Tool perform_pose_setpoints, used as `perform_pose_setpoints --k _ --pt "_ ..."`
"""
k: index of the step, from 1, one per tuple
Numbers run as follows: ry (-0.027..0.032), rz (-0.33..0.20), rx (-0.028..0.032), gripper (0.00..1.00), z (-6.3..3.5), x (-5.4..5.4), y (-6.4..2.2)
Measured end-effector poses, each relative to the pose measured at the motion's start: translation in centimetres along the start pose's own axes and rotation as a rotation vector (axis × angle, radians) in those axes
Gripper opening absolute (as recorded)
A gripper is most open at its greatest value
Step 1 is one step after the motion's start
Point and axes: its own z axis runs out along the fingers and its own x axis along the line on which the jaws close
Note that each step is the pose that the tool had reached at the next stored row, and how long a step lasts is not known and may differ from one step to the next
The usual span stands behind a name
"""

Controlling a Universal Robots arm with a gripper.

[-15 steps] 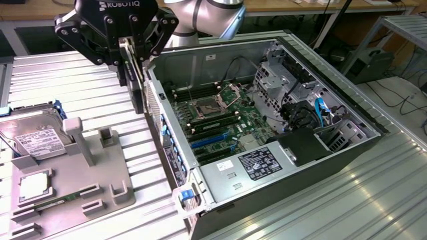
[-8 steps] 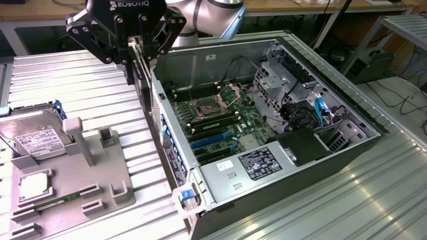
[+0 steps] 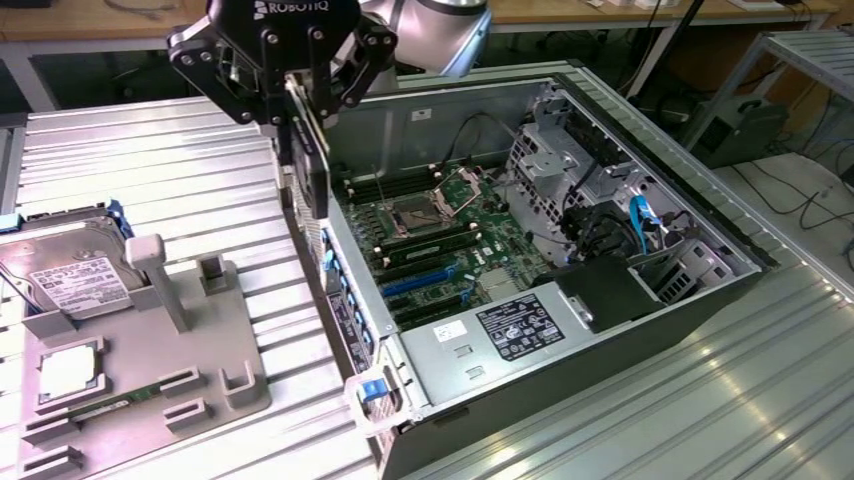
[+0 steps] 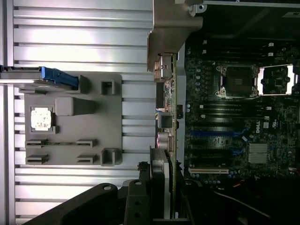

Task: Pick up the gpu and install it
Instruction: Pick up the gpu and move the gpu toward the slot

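Currently gripper [image 3: 302, 108] pinches, partly closed, the top edge of the gpu [image 3: 314, 180], hanging upright over the open computer case [image 3: 400, 128] wall; looks light, rigid, fragile, so edge-grip only.

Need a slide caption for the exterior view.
Gripper holds the graphics card upright above the edge of the open computer case.

The ribbed metal table [image 3: 174, 170] carries 1 grey parts holder [image 3: 200, 350] and, beside it, 1 open computer case [image 3: 601, 370].
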Motion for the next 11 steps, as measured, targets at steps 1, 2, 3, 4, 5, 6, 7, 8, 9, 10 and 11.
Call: perform_pose_setpoints --k 1,2,3,4,5,6,7,8,9,10,11 --pt "0.0 0.0 0.0 0.29 0.0 -0.1 0.0" --pt "0.0 0.0 0.0 0.29 0.01 -0.2 -0.01" --pt "0.0001 0.0 0.0001 0.29 0.0 -0.4 -0.01" --pt "0.0 0.0 0.0 0.29 0.02 -0.6 -0.02" --pt "0.0001 0.0 0.0 0.29 0.01 -0.7 -0.02" --pt "0.0 0.0 0.0 0.29 0.02 -0.9 -0.02" --pt "0.0001 0.0 0.0001 0.29 0.02 -1.0 -0.02" --pt "0.0 0.0 0.0 0.29 0.02 -1.1 -0.02" --pt "0.0001 0.0 0.0001 0.29 0.02 -1.4 -0.03" --pt "0.0001 0.0 0.0001 0.29 0.03 -1.5 -0.03" --pt "0.0001 0.0 0.0001 0.29 0.03 -1.7 -0.04"
